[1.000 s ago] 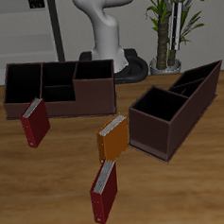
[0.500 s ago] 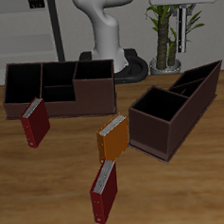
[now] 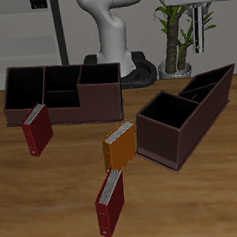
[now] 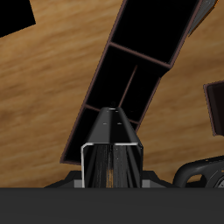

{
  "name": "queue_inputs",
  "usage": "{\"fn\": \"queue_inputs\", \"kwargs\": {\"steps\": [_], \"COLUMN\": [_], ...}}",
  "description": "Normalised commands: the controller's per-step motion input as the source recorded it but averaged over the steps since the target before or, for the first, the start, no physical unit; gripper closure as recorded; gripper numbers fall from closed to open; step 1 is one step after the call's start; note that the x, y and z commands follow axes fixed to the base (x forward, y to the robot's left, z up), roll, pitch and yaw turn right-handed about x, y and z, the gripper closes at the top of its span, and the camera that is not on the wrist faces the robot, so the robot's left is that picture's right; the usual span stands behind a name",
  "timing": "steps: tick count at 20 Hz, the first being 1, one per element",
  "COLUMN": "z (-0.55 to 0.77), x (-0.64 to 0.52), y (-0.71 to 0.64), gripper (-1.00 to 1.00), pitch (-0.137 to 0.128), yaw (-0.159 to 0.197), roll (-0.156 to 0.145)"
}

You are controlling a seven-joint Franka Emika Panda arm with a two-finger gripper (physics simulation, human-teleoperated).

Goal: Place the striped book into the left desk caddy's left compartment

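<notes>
Striped book (image 4: 111, 140) clamped in my gripper (image 4: 110, 166), which has crept sideways, high above the right caddy. Next I lower into its left compartment.

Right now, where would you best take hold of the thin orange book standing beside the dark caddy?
Grip the thin orange book by its top edge, coming straight down from above and closing across its thickness. It stands upright on the wooden table, so the narrow top is free while the bottom edge is not.
</notes>
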Motion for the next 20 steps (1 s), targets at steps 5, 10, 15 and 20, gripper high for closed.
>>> {"fn": "queue_inputs", "kwargs": {"steps": [5, 10, 15, 20], "z": [-0.03, -0.1, -0.11, -0.1], "x": [-0.04, -0.03, -0.01, -0.05], "y": [0.18, 0.14, 0.11, 0.06], "gripper": [1.0, 1.0, 1.0, 1.0], "pitch": [-0.045, -0.039, -0.002, 0.006], "yaw": [0.019, 0.0, -0.048, -0.021], "roll": [-0.006, -0.056, -0.022, 0.019]}}
